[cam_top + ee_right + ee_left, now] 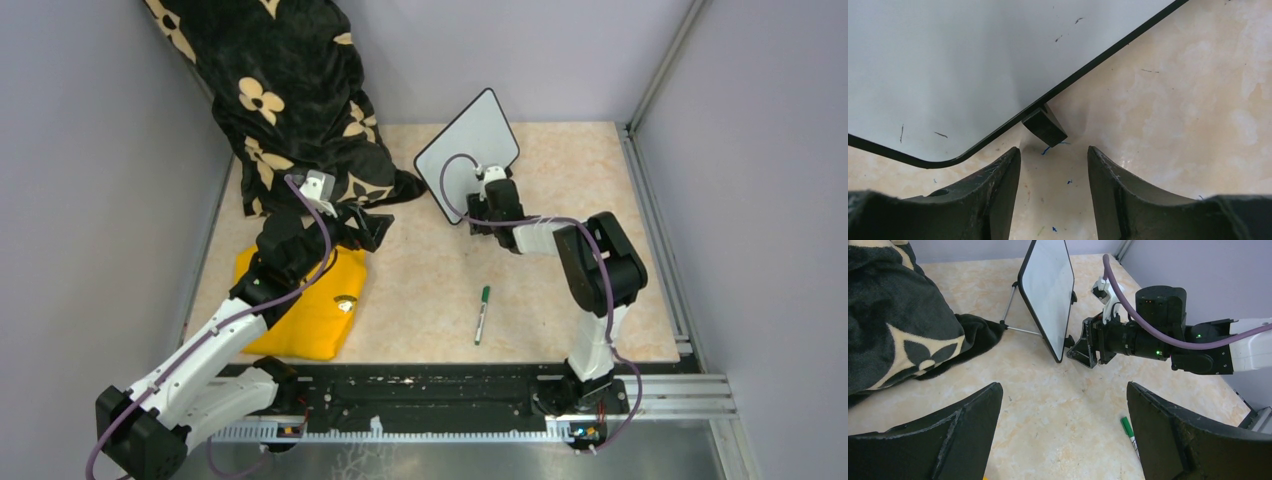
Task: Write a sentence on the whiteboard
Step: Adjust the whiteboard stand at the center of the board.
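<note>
Your right arm (590,265) reaches low at the whiteboard (480,135), propped tilted at the bench (430,290) rear; the right jaws stand parted, empty, before its foot (1044,126). The left jaws gape, empty. Right wrist view crops the board.

The whiteboard (470,150) stands tilted near the table's (560,250) far edge, the right gripper (490,180) at its near side; a green marker (482,313) lies by the near edge.
</note>
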You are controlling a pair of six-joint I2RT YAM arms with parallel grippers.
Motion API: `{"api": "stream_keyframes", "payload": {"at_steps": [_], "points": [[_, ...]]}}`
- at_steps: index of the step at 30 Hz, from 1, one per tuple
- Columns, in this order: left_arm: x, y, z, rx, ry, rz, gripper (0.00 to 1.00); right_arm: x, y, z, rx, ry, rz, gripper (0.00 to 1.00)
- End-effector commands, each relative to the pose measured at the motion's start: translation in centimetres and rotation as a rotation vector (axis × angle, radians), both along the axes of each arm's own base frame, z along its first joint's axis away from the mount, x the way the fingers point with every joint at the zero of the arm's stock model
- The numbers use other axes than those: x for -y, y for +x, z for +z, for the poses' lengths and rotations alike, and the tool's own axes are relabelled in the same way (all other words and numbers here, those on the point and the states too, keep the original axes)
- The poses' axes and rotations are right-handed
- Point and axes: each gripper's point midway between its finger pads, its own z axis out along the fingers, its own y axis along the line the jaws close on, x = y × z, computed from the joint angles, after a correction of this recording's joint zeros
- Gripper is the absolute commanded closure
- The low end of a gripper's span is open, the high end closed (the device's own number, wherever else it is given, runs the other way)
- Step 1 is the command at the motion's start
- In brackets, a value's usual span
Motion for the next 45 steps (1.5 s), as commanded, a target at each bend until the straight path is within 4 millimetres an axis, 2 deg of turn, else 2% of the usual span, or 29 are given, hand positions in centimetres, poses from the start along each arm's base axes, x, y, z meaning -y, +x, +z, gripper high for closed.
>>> {"api": "stream_keyframes", "payload": {"at_steps": [1,7,18,24,35,45], "points": [[0.1,-0.1,1.1,0.034,-0.022,-0.011,0.01,0.5,1.3,0.8,0.005,-0.028,-0.028,0.48],[0.1,-0.1,1.1,0.032,-0.022,-0.012,0.01,-0.3,2.2,0.9,0.002,-0.034,0.030,0.58],[0.2,-0.1,0.9,0.028,-0.020,-0.017,0.01,-1.1,2.7,0.4,-0.016,-0.039,0.074,0.59],[0.2,-0.1,0.9,0.027,-0.019,-0.018,0.01,-1.2,2.7,0.3,-0.016,-0.037,0.079,0.72],[0.2,-0.1,1.0,0.029,-0.020,-0.017,0.01,-1.4,1.5,0.3,-0.014,-0.017,0.084,0.92],[0.3,-0.3,1.2,0.028,-0.028,-0.028,0.01,-0.8,-1.7,-0.3,-0.026,-0.017,0.022,0.96]]}}
